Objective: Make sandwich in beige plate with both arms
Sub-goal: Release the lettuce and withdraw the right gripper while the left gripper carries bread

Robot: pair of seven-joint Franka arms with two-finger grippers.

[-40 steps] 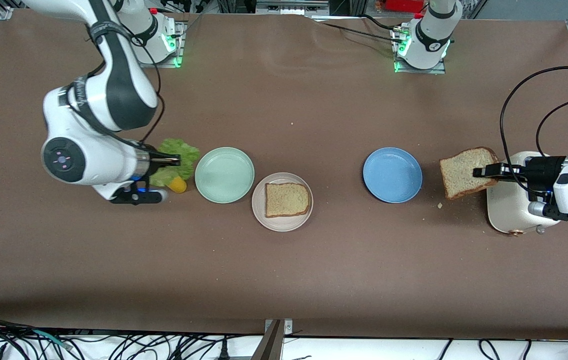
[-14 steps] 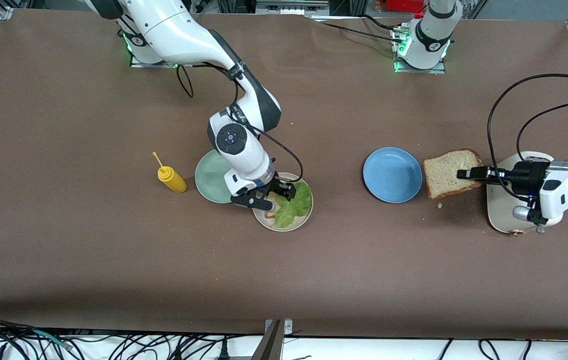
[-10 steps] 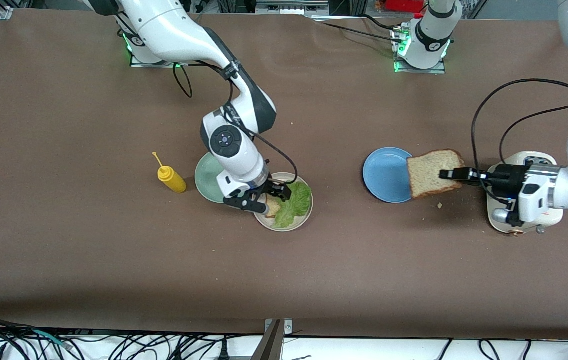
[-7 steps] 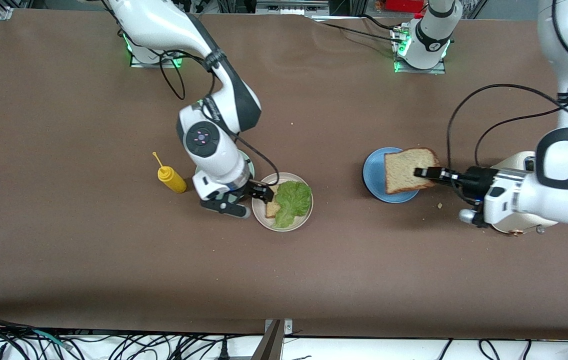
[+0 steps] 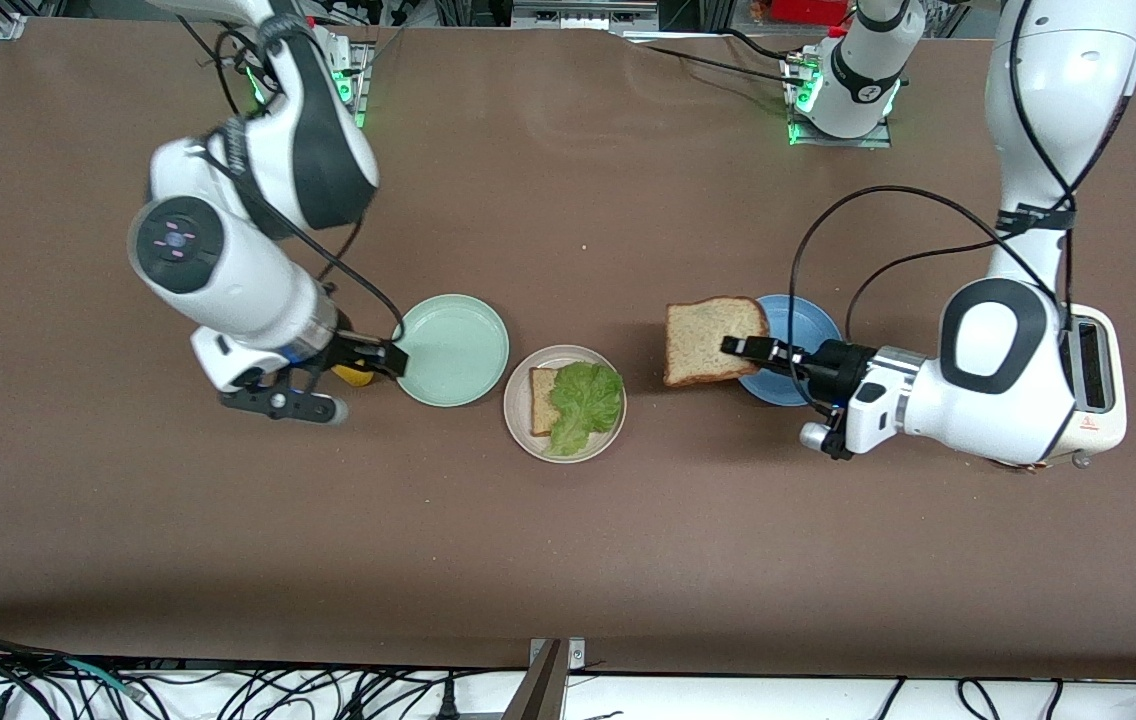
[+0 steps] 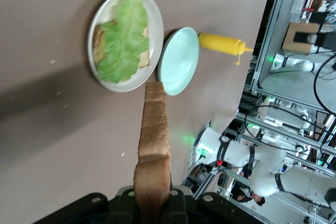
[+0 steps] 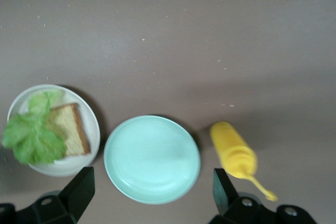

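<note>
Between the blue plate (image 5: 790, 348) and the beige plate (image 5: 565, 403), the left gripper (image 5: 740, 347), fingers pinching the top bread slice (image 5: 711, 339), should carry it toward eight o'clock and lower it flat onto the lettuce (image 5: 583, 402), while the right gripper (image 5: 368, 358), fingers spread, moves away over the yellow bottle (image 7: 235, 156).

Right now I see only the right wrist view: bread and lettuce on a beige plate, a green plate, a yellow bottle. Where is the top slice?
Observer: The left gripper holds the second bread slice in the air, shut on its edge.
Operator: Over what?
Observer: Over the table, between the beige plate and a blue plate.
Operator: What else is out there?
Observer: A white toaster at the left arm's end. The right gripper hangs open beside the mint-green plate.
</note>
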